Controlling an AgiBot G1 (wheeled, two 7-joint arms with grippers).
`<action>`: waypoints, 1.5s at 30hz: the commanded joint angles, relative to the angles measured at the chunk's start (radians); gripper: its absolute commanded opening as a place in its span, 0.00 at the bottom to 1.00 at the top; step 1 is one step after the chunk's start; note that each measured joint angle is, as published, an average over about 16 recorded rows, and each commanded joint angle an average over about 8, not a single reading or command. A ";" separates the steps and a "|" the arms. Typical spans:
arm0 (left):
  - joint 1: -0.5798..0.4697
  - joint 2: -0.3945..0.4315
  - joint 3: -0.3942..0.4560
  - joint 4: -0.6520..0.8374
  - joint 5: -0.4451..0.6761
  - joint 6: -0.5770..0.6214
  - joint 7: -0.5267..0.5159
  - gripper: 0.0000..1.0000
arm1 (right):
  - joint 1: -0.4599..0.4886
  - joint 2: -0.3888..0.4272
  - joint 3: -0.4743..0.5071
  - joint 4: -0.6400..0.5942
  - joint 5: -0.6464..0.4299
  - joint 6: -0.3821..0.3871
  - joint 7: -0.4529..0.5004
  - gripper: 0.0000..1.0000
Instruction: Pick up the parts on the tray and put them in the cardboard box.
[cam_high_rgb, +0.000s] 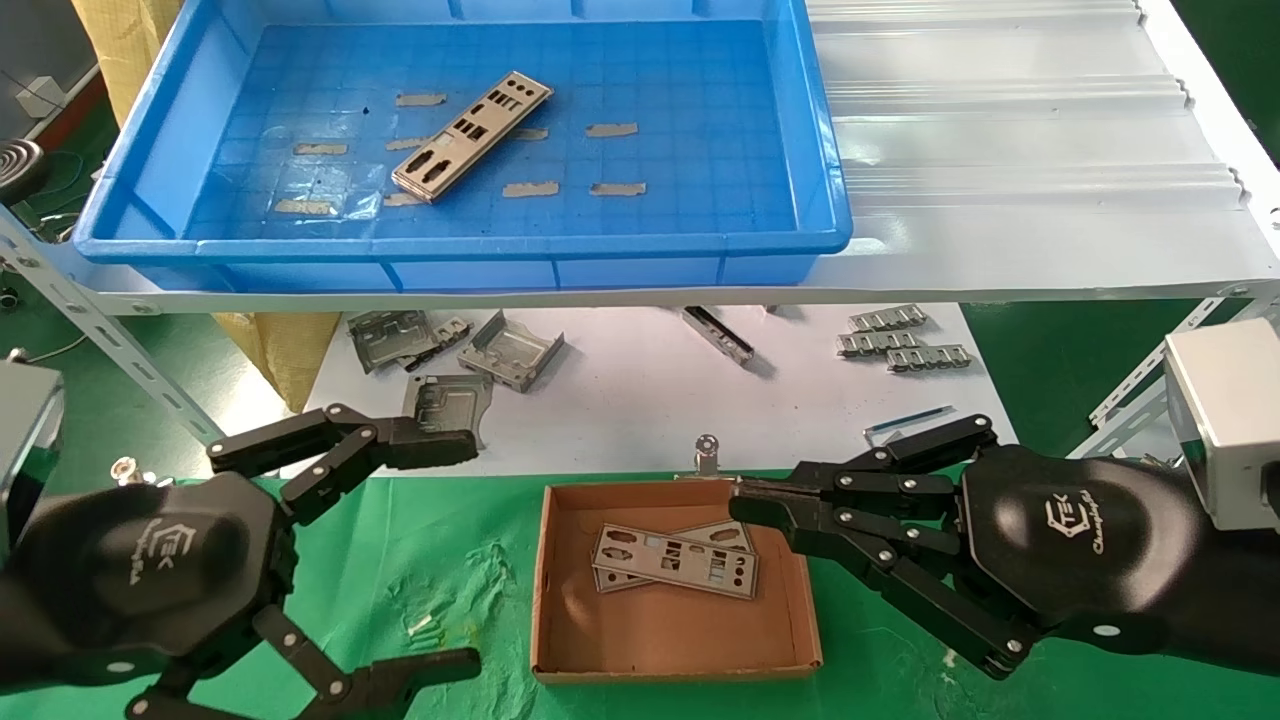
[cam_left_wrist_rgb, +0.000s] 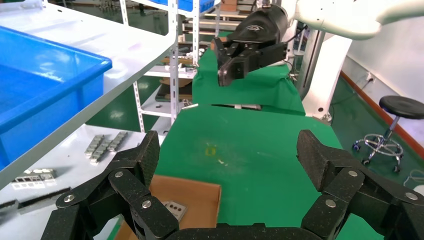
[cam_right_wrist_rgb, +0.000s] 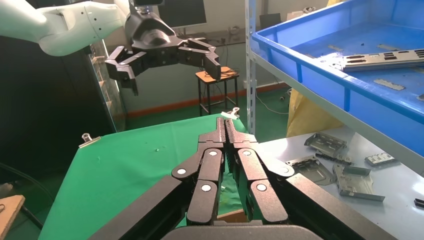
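With two thin silver-grey punched metal plates (cam_high_rgb: 675, 562) already stacked in our shallow brown cardboard box (cam_high_rgb: 670, 640) at lower centre, one plate (cam_high_rgb: 470, 135) waits in the bright-blue plastic tray (cam_high_rgb: 830, 180) upper left, our left gripper (cam_high_rgb: 440, 550) spread, right gripper (cam_high_rgb: 745, 500) pressed together empty

Below the white shelf (cam_high_rgb: 1020, 150) I see boxy folded grey metal brackets (cam_high_rgb: 510, 350) and small ribbed metal strips (cam_high_rgb: 905, 343) on a white sheet (cam_high_rgb: 640, 400), beside green cloth (cam_high_rgb: 420, 570).
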 joint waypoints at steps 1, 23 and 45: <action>0.002 0.001 -0.005 -0.001 -0.006 -0.010 -0.001 1.00 | 0.000 0.000 0.000 0.000 0.000 0.000 0.000 0.00; -0.740 0.427 0.249 0.824 0.501 -0.164 0.066 1.00 | 0.000 0.000 0.000 0.000 0.000 0.000 0.000 0.00; -0.887 0.600 0.308 1.214 0.625 -0.443 0.118 0.69 | 0.000 0.000 0.000 0.000 0.000 0.000 0.000 1.00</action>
